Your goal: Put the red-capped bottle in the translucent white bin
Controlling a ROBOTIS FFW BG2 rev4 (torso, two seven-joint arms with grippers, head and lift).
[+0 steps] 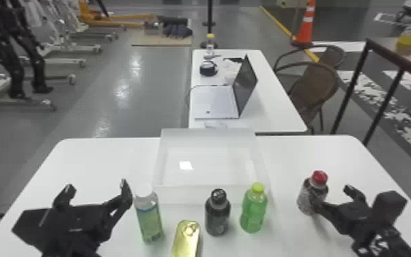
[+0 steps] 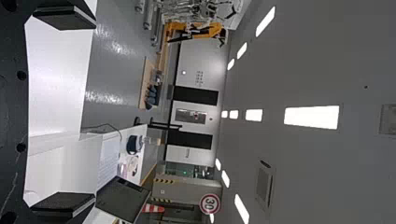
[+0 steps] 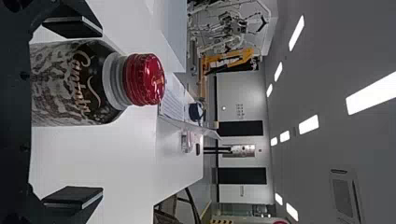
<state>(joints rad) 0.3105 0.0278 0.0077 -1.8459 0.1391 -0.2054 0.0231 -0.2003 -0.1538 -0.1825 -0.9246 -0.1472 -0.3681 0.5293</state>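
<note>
The right claw (image 1: 332, 196) gapes around the red-capped bottle (image 1: 307, 197) (one finger (image 1: 328, 209) hides part) — left claw (image 1: 97, 185) open too.

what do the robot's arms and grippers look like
Both are black. The left gripper and right gripper each have two flat, blocky fingers, with a thin grey strip along the edge. In the left wrist view the dark base has round holes. The right arm has some whitish patches in the head view.

There are five bottles (image 1: 253, 212), one can (image 1: 186, 239), one bin (image 1: 184, 195).
</note>
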